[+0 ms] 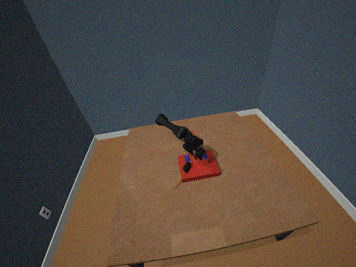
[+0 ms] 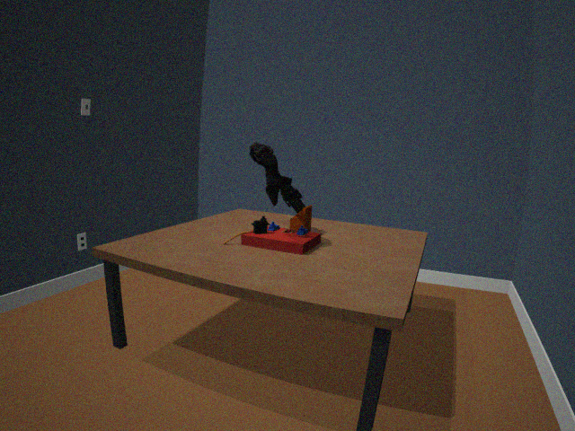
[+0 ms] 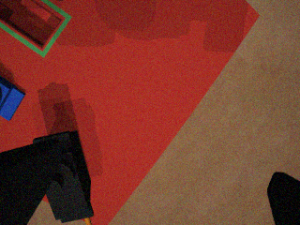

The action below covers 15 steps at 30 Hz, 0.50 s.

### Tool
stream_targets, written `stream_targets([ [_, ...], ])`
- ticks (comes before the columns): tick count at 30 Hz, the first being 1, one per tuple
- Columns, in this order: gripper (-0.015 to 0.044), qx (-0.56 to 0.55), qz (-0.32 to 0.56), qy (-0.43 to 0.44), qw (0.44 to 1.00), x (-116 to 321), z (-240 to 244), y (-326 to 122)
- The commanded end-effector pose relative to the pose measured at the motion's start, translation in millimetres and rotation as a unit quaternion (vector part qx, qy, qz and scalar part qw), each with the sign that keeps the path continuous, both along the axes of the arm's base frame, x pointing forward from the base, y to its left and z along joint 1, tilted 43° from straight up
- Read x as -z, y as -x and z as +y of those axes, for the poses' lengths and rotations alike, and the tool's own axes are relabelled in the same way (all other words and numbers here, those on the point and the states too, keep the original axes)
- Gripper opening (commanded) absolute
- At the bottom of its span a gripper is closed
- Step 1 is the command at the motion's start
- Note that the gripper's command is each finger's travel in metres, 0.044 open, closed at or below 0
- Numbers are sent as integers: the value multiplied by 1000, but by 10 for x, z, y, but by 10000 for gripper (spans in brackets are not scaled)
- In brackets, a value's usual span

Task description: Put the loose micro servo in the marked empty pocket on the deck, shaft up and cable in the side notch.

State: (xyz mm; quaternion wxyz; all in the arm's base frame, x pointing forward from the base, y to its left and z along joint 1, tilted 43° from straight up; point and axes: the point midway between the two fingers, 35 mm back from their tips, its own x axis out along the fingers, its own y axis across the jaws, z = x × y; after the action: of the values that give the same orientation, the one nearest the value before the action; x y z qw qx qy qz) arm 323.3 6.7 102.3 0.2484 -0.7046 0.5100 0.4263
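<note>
The loose black servo (image 1: 186, 167) (image 2: 260, 225) (image 3: 71, 202) stands on the red deck (image 1: 205, 172) (image 2: 274, 241) (image 3: 141, 108), near its left edge in the top view. Its orange cable (image 1: 178, 182) (image 2: 235, 238) hangs past the deck's edge. The green-outlined pocket (image 3: 56, 37) is empty at upper left in the wrist view; the arm partly covers it in the top view. My gripper (image 1: 200, 156) (image 2: 274, 201) (image 3: 168, 169) is open and empty, above the deck. In the wrist view its left finger overlaps the servo and hides part of it; the right finger appears over the table.
Blue servos (image 1: 187, 158) (image 1: 204, 156) (image 2: 272, 226) (image 2: 302, 230) (image 3: 12, 104) sit in the deck on either side of the pocket. The orange arm base (image 2: 302, 219) stands just behind the deck. The table edge (image 2: 232, 289) is well in front of the deck.
</note>
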Motion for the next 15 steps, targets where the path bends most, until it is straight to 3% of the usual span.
stream_targets([
  [1, 440, -16, 38, 35, 999, -57, -253, 4],
  [10, 440, -55, 156, 104, 981, -189, -873, 134],
  [15, 440, -57, 165, 108, 979, -190, -922, 149],
])
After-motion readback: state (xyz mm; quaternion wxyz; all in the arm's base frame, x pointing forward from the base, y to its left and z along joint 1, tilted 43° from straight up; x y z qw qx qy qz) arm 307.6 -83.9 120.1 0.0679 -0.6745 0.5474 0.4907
